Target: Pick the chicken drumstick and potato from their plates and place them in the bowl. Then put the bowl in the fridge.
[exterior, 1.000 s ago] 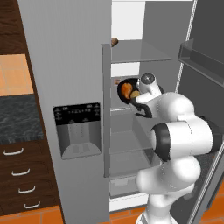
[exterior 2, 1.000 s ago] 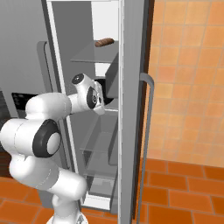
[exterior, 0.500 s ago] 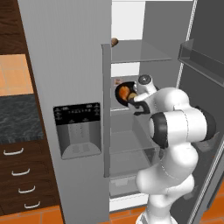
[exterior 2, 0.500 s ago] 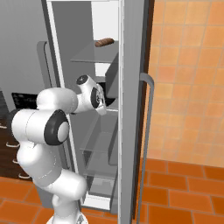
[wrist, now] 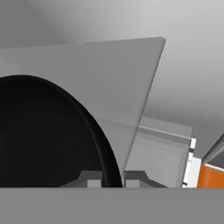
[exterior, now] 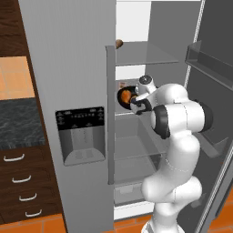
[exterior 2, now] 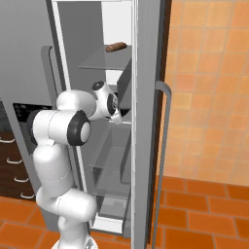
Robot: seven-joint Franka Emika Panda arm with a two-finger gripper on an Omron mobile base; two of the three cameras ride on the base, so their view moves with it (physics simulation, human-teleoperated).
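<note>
The fridge (exterior: 68, 63) stands open, and my arm reaches onto its middle shelf. My gripper (exterior: 135, 102) is shut on the rim of the black bowl (exterior: 124, 97), which is tipped with its mouth toward the camera just above the shelf. Something orange, which looks like the chicken drumstick (exterior: 124, 96), lies inside the bowl. In the hand view the bowl (wrist: 43, 135) takes up the left side, and its rim runs down between the tips of my gripper (wrist: 111, 180). The potato is hidden and the plates are out of view.
A brown item (exterior 2: 115, 47) lies on the top glass shelf (exterior: 145, 57). The open right door (exterior 2: 148, 121), with its bins (exterior: 209, 63), stands close beside my arm. The left door has a dark dispenser panel (exterior: 81, 134), and dark drawers (exterior: 20, 191) are further left.
The hand has carried the bowl a little further left and deeper over the middle shelf. The elbow has swung up and closer to the fridge. The grip on the rim is the same.
</note>
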